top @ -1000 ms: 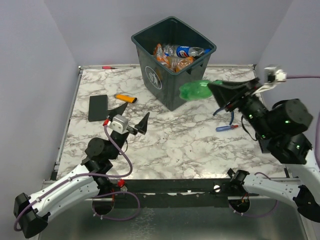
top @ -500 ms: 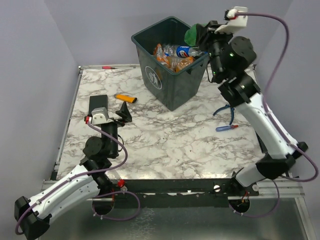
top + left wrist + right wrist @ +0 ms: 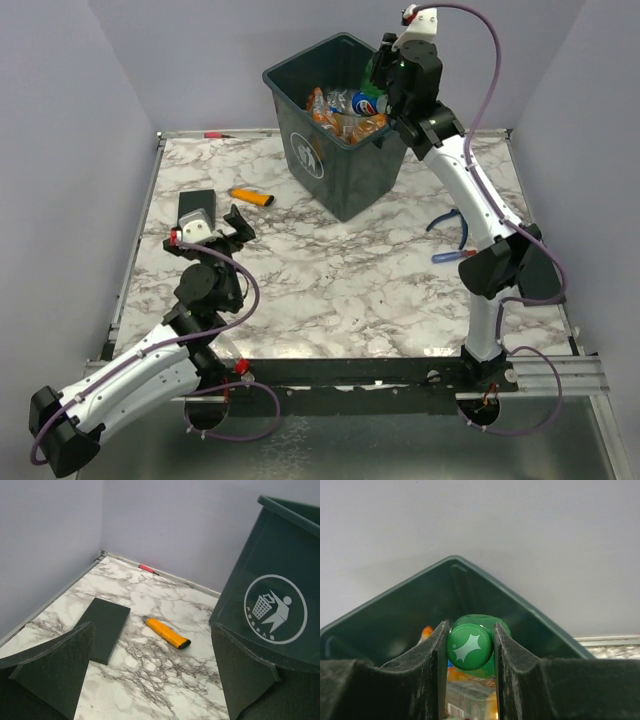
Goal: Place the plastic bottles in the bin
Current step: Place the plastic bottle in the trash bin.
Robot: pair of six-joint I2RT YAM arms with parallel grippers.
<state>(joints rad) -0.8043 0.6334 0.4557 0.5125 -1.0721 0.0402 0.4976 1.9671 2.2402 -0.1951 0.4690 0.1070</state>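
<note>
The drop-off step was in hand. The right fingers (image 3: 436,670) were clamped on the cap end of a green bottle (image 3: 470,647), held above the open bin (image 3: 335,160) by its right rim. The bin stood near the far edge of the surface (image 3: 340,290). Next, I judge, they needed only to part so the green bottle fell onto the bottles (image 3: 345,110) inside. Its long axis ran straight away from the wrist, with the cap toward the wrist and the base toward the bin's far corner. The left fingers (image 3: 55,665) stood wide apart, holding nothing.

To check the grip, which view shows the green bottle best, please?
Right wrist: the green bottle close up, clamped in the right hand over the bin. Top external shows a green sliver; left wrist, none.
</note>
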